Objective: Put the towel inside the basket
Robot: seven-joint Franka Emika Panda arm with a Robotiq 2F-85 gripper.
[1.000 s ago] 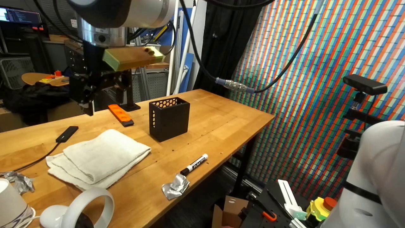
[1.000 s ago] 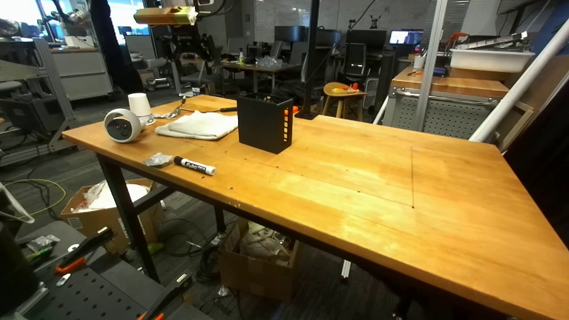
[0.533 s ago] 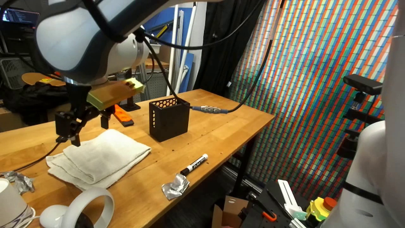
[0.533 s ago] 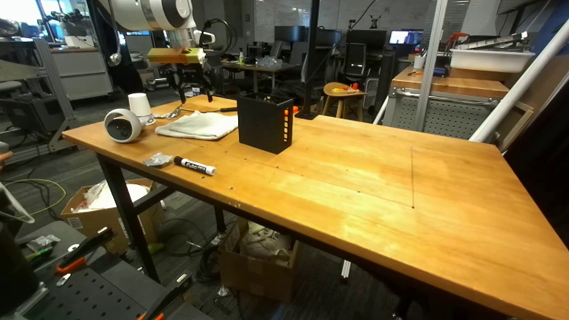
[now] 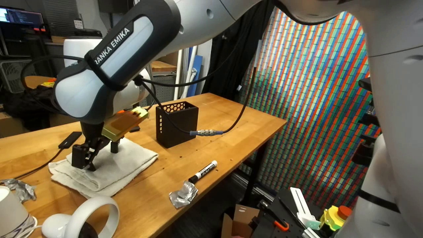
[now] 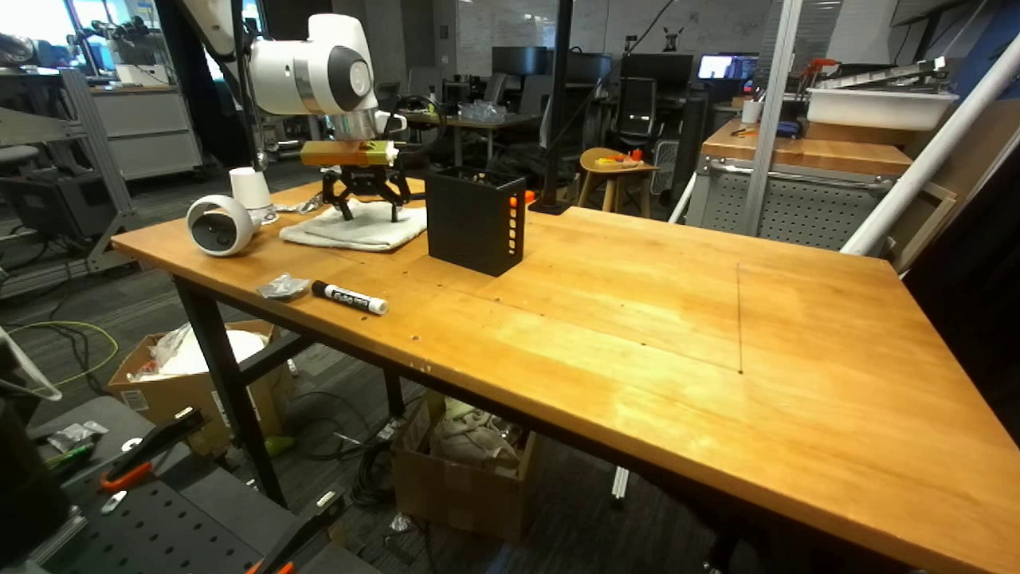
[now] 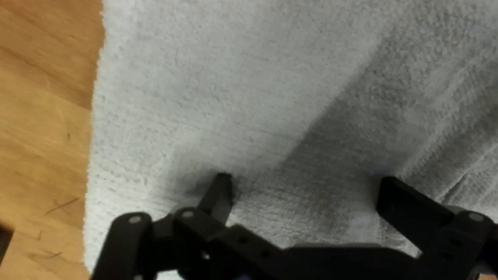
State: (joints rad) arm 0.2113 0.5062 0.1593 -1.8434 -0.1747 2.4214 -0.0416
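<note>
The white folded towel (image 5: 132, 162) lies flat on the wooden table; it also shows in an exterior view (image 6: 358, 235) and fills most of the wrist view (image 7: 233, 97). The black basket (image 5: 178, 127), a tall open-topped box with hexagonal holes, stands upright beside the towel; it also shows in an exterior view (image 6: 474, 227). My gripper (image 5: 103, 158) points down over the towel, fingers wide apart, tips at or touching the cloth, nothing between them but towel surface. It also shows in an exterior view (image 6: 371, 216) and in the wrist view (image 7: 305, 179). The basket's inside is mostly hidden.
A marker (image 5: 203, 171) and crumpled foil (image 5: 183, 195) lie near the table edge. A white ring-shaped device (image 5: 110, 215) and a white cup-like object (image 5: 11, 211) stand near the towel. A black cabled hub (image 5: 70, 139) lies behind it. The arm's cable hangs in front of the basket.
The arm has come down from high above the table to the towel, fingers staying open. The towel and basket have not visibly moved. The arm's cable now hangs lower.
</note>
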